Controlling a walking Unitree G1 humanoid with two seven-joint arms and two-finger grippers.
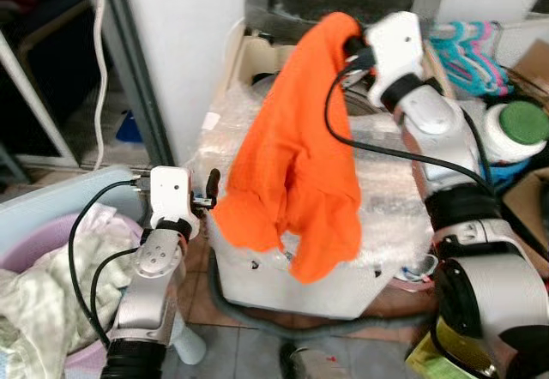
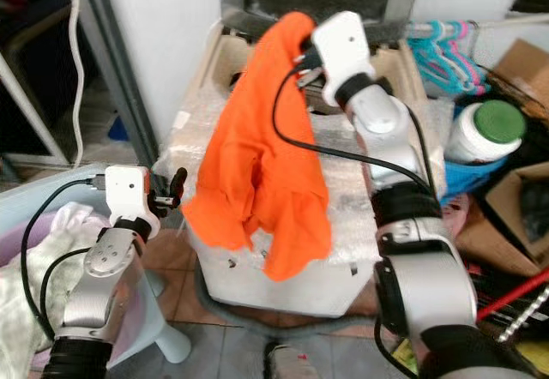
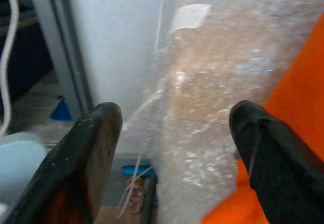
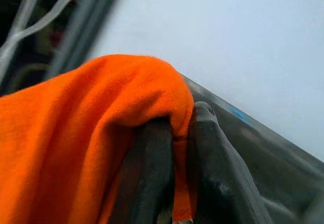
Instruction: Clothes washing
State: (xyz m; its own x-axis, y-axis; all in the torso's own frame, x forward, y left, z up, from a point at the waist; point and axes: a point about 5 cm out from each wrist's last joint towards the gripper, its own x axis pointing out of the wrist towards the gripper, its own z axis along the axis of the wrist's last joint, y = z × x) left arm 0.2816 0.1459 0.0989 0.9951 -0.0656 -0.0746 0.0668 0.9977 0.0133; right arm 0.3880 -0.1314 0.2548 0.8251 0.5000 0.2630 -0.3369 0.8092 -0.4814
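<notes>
A bubble-wrapped washing machine (image 1: pixel 377 250) stands on the tiled floor (image 1: pixel 240 345), beside a pink basin (image 1: pixel 34 242)

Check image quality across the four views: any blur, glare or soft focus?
Left and right eye views: evenly lit, mostly sharp, with glare on the bubble wrap over the washer. Left wrist view: open left claw and background both soft, wrap glinting. Right wrist view: orange garment texture crisp where the right claw pinches it; the background behind is blurred.

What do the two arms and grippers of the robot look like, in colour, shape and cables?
Both arms are silver with black ribbed joints. Each ends in a white boxy wrist block. Black cables loop from the blocks along the arms. The left gripper and right gripper each have two long black fingers with rounded tips.
</notes>
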